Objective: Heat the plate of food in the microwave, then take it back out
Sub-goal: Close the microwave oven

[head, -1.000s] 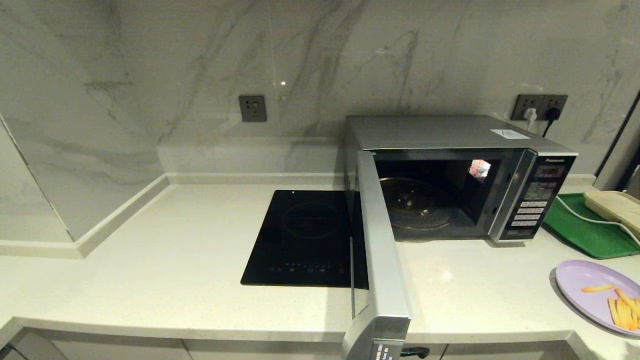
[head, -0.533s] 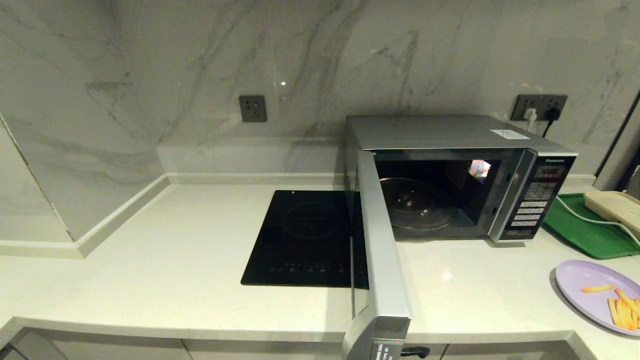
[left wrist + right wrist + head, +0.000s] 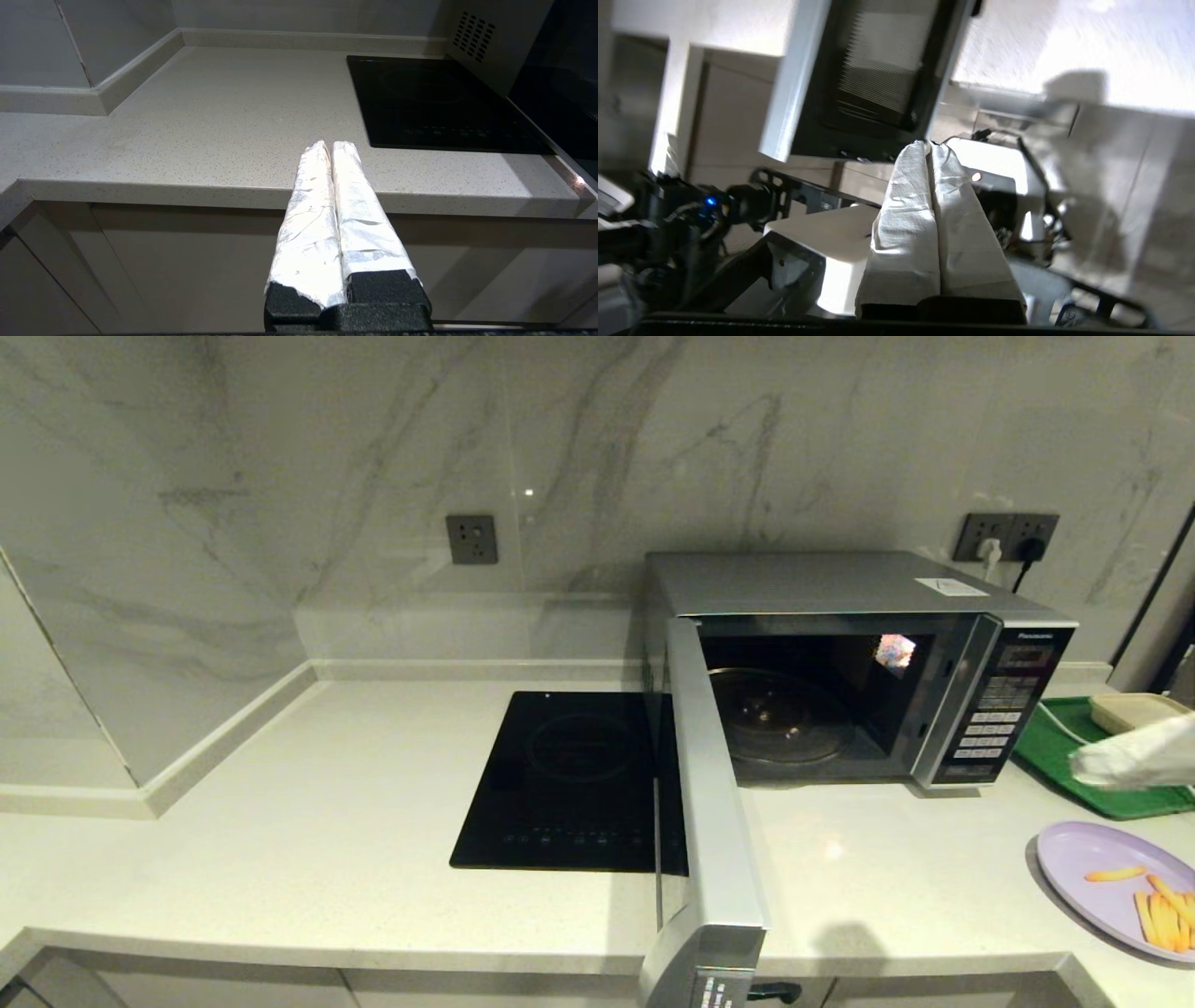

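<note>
Both grippers' fingers pressed together, empty | right gripper [image 3: 1083, 767] above green tray [image 3: 1074, 761] | microwave [image 3: 840, 663] open

microwave casing [image 3: 812, 581]: brushed silver-grey metal, dull sheen
microwave door [image 3: 711, 803]: satin silver trim round dark, glossy glass
turntable [image 3: 780, 714]: clear glass, shiny
keypad panel [image 3: 997, 719]: black plastic, smooth
induction cooktop [image 3: 569, 779]: flat black glass, mirror-glossy
countertop [image 3: 308, 821]: pale speckled stone, polished smooth
wall [image 3: 373, 457]: veined marble-look slabs, glossy
plate of food [image 3: 1088, 859]: lavender plastic by the look of it, matt; fries yellow-orange and dry-looking
green tray [image 3: 1055, 751]: smooth plastic
left gripper [image 3: 330, 148]: fingers pressed together, wrapped in crinkled white tape; black, rough-textured base
right gripper [image 3: 928, 146]: fingers pressed together, same wrinkled white wrapping
</note>
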